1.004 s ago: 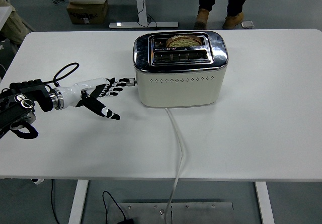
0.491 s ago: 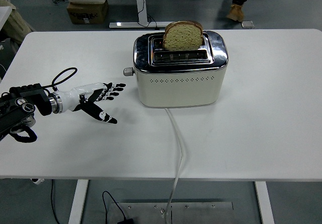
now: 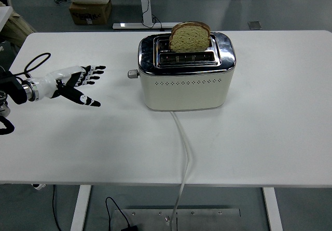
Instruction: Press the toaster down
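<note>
A cream and chrome toaster (image 3: 185, 72) stands at the table's middle back. A slice of bread (image 3: 190, 37) sticks up out of its far slot. The lever knob (image 3: 132, 74) on the toaster's left end sits high. My left hand (image 3: 78, 81) hovers over the table's left part, well to the left of the knob, fingers spread and holding nothing. The right arm is out of view.
A white power cord (image 3: 185, 148) runs from the toaster's front over the table's near edge. A black cable loops by my left wrist (image 3: 36, 62). A cardboard box (image 3: 90, 10) and a desk leg stand on the floor behind.
The bread popped up and the lever knob rose. My left hand drew back from the knob toward the left edge. The person at the top walked off.
</note>
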You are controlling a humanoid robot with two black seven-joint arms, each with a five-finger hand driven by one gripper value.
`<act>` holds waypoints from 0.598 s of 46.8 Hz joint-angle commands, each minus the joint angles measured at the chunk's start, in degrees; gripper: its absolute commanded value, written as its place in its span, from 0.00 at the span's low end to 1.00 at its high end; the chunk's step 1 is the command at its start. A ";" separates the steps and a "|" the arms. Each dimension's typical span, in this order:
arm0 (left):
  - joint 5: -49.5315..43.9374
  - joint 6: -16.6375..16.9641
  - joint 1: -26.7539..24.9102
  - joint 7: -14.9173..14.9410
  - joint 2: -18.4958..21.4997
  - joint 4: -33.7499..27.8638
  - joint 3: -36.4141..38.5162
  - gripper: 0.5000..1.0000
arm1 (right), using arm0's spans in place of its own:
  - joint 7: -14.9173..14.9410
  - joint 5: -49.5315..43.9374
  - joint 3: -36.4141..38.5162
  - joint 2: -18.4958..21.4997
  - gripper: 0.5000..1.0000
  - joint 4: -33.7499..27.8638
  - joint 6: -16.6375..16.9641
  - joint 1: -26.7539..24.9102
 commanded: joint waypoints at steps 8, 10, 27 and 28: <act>-3.39 -0.41 -5.68 -0.26 3.06 0.01 -0.06 1.00 | 0.05 -0.01 -0.09 0.00 1.00 0.05 0.00 -0.01; -4.35 -0.41 -6.39 -0.26 3.32 0.01 -0.06 1.00 | -0.04 -0.01 -0.09 0.00 1.00 0.05 0.00 0.08; -16.66 0.38 -7.27 -2.98 2.97 0.18 -0.85 1.00 | 0.05 -0.01 -0.09 0.00 1.00 0.05 0.00 -0.01; -17.36 0.38 -7.18 -3.85 2.97 0.18 -1.03 1.00 | 0.05 -0.01 -0.18 0.00 1.00 0.05 0.00 0.08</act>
